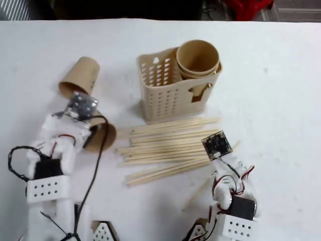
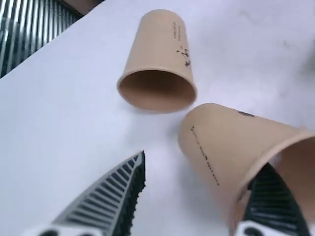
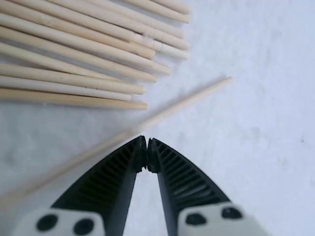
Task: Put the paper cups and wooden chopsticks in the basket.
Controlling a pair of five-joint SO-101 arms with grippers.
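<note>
Left of the basket, two paper cups on their sides: a far cup well to the basket's left and level with it, and a near cup left and forward of the basket, by the end of the chopstick pile; inside the basket, stacked cups standing upright; just in front of the basket, wooden chopsticks in a loose, roughly parallel pile; farther forward of the basket, a single stray chopstick apart from the pile.

At the near cup, the left gripper, released and spread wide; jaws astride the cup's wall near its mouth, not pinching it; hard to tell whether touching. Just beside the stray chopstick, the right gripper, clenched on nothing, tips pressed together.

As for the cups, probably very light, thin-walled and easy to dent or crush; likely to roll if nudged; best taken at the stiffer rim, one finger inside and one outside, with a gentle squeeze.

As for the chopsticks, probably light, stiff, smooth and prone to roll or pivot; best pinched near the middle for balance, or nearer one end for tipping upright into the basket; no taking hold without first opening the right jaws.
</note>
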